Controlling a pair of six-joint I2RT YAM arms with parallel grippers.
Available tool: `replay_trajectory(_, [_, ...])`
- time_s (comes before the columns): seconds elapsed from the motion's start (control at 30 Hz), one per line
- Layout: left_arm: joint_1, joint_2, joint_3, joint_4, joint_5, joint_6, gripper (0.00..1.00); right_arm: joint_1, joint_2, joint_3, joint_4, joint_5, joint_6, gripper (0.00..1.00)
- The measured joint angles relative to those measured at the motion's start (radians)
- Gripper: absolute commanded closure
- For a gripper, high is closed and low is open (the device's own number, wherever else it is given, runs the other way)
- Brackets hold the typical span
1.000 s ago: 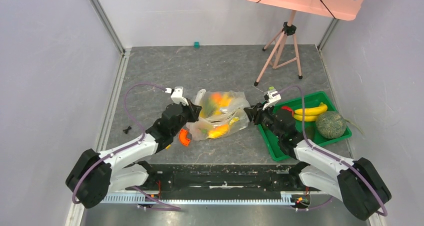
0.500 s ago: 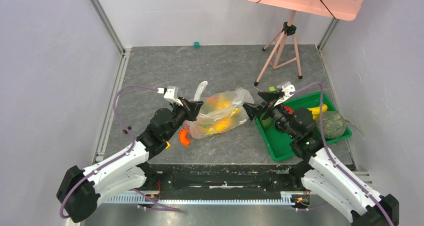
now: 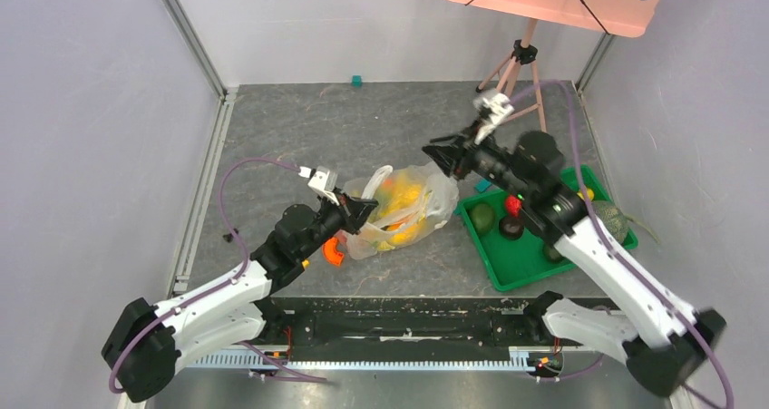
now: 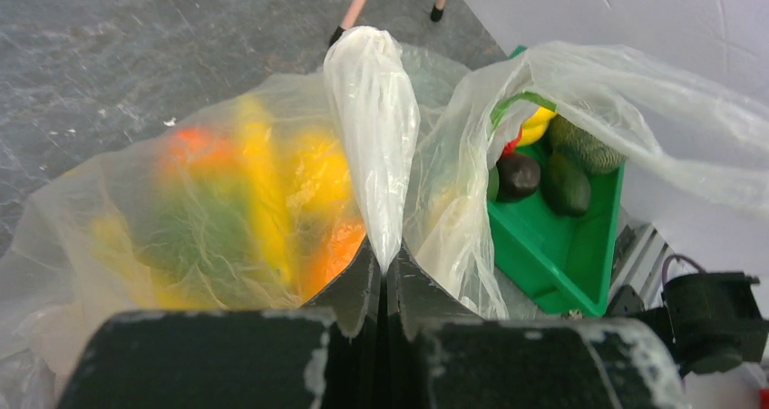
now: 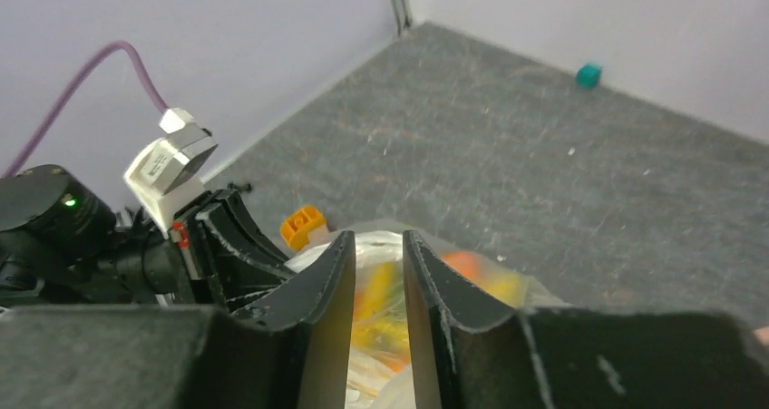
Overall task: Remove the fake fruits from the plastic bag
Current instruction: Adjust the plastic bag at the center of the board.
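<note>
The plastic bag lies mid-table with yellow, orange and green fake fruits inside. My left gripper is shut on a twisted white handle loop at the bag's left end; its jaws pinch the plastic. My right gripper is raised over the bag's right end. Its jaws stand a narrow gap apart. In the left wrist view the bag's right edge is stretched upward.
A green tray at the right holds an avocado, a melon and other fruits. An orange block lies by the left gripper. A teal block and a tripod stand at the back.
My right arm has risen and swung back from the tray edge to above the bag's right end. My left gripper has shifted slightly right, still holding the handle.
</note>
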State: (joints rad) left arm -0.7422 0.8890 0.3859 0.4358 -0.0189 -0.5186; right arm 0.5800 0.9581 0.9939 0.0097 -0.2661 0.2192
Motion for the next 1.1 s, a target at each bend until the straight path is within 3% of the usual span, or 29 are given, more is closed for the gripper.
replay_trajectory(0.17, [-0.019, 0.008, -0.038, 0.041, 0.05, 0.026, 0.98, 0.071, 0.24, 0.119, -0.114, 0.009, -0.011, 0.79])
replay_trajectory(0.37, [-0.046, 0.012, -0.076, 0.098, 0.053, 0.041, 0.98, 0.198, 0.375, 0.102, -0.222, 0.056, -0.031, 0.81])
replay_trajectory(0.57, [-0.059, 0.01, -0.099, 0.114, 0.021, 0.042, 0.98, 0.309, 0.379, -0.012, -0.243, 0.108, -0.044, 0.82])
replay_trajectory(0.8, [-0.063, -0.007, -0.11, 0.117, -0.043, 0.042, 0.98, 0.317, 0.306, -0.218, -0.222, 0.143, -0.011, 0.82])
replay_trajectory(1.1, [-0.072, -0.007, -0.144, 0.12, -0.049, 0.042, 0.98, 0.328, 0.257, -0.35, -0.107, 0.167, 0.038, 0.79])
